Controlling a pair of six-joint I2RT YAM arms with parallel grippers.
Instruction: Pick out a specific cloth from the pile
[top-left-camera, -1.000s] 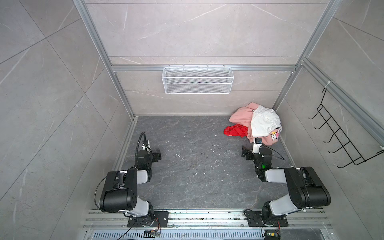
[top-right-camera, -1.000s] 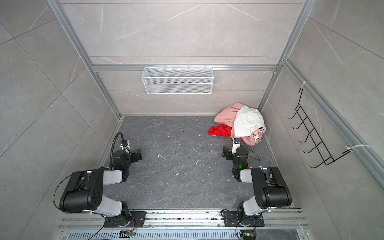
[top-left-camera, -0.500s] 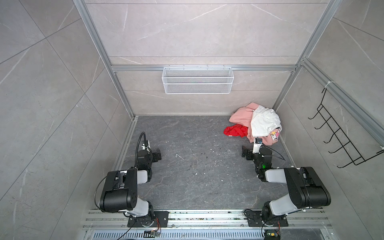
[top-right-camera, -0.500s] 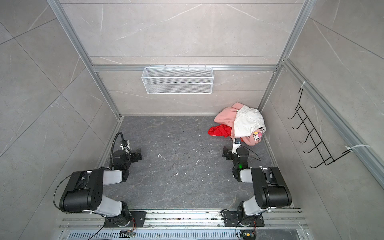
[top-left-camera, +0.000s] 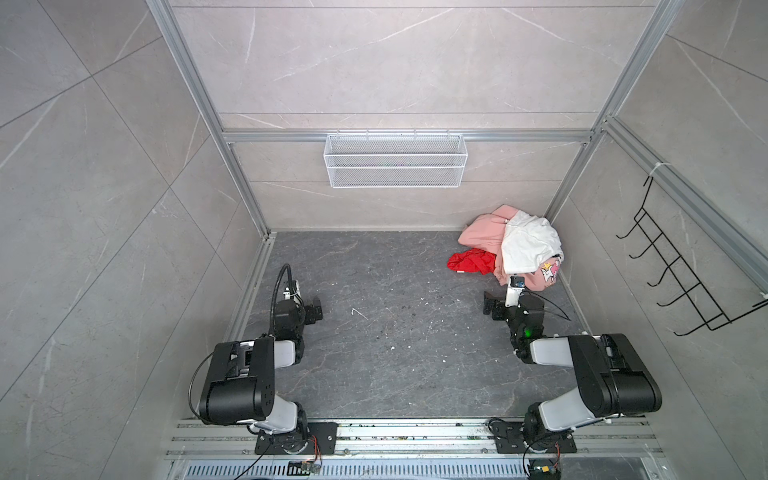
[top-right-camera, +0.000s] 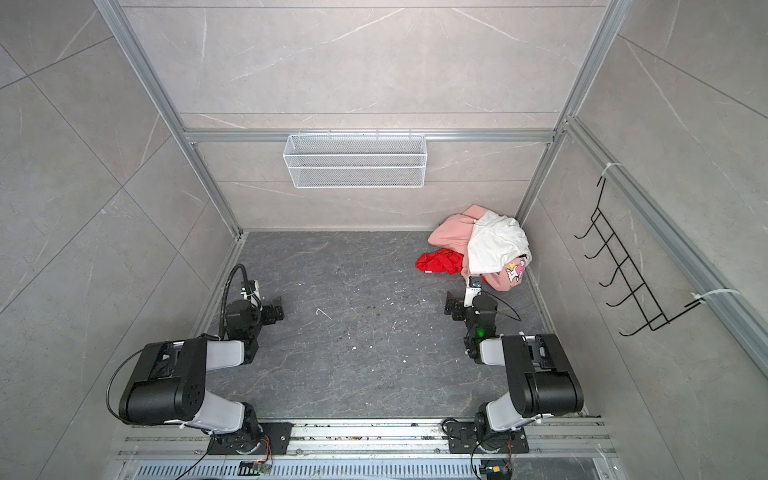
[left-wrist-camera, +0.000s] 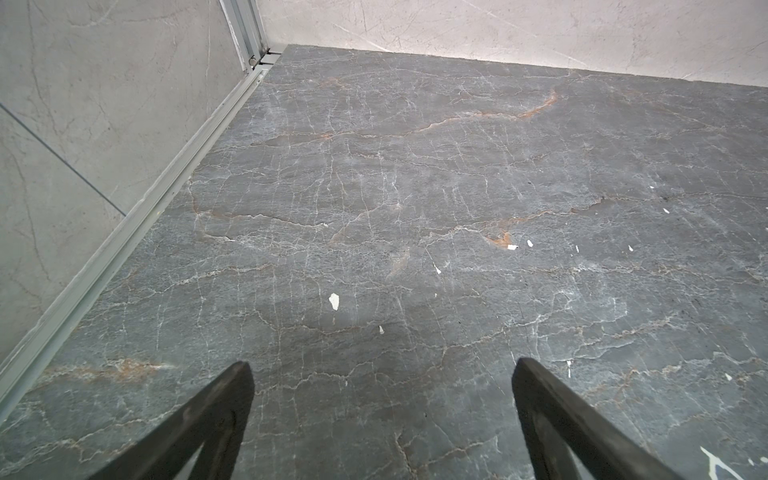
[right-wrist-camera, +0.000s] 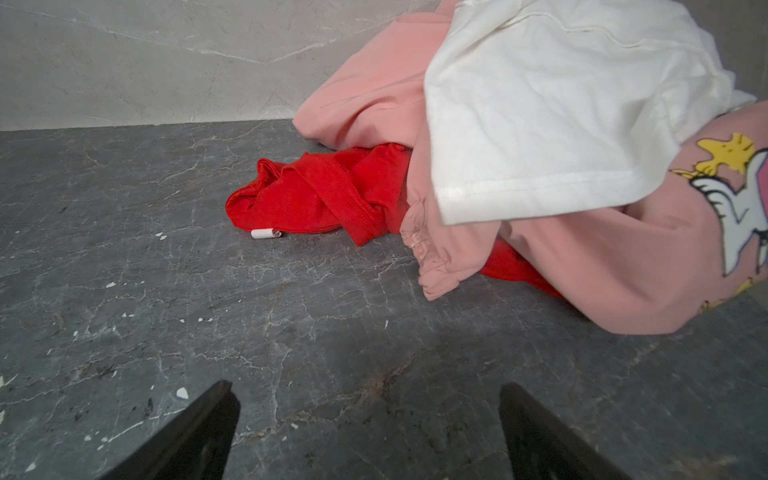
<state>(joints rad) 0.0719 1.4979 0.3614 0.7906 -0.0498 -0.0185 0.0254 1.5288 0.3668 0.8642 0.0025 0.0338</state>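
A dark grey, veined stone floor (top-left-camera: 395, 353) is boxed in by pale tiled walls and aluminium framing. The left gripper's (left-wrist-camera: 382, 365) two black fingers (left-wrist-camera: 224, 407) stand wide apart with only bare floor between them. It hovers low at about 9 o'clock of the floor in the top views, its arm folded back toward the near rail. The right gripper (right-wrist-camera: 365, 386) is likewise spread wide, its fingers (right-wrist-camera: 536, 419) holding nothing and touching nothing. It sits at about 3 o'clock of the floor and faces the clothes. From this gripper the cloth (right-wrist-camera: 316, 195) lies on the floor at about 11 o'clock, near but apart. It is bright red and crumpled, with a small white tag (right-wrist-camera: 266, 234) at its near edge resting on the stone. Part of it is tucked under the pink garment (right-wrist-camera: 374, 95), and a red strip shows again beneath that garment's gathered cuff. The pile (top-left-camera: 511, 245) fills the corner at about 2 o'clock of the floor, with the red fabric poking out of its 8 o'clock side. A white garment (right-wrist-camera: 540, 104) is draped over the pink one, whose cartoon print (right-wrist-camera: 739, 199) faces the right gripper. A white wire basket (top-left-camera: 395, 160) hangs on the wall at 12 o'clock and a black hook rack (top-left-camera: 681, 282) on the wall at 3 o'clock.
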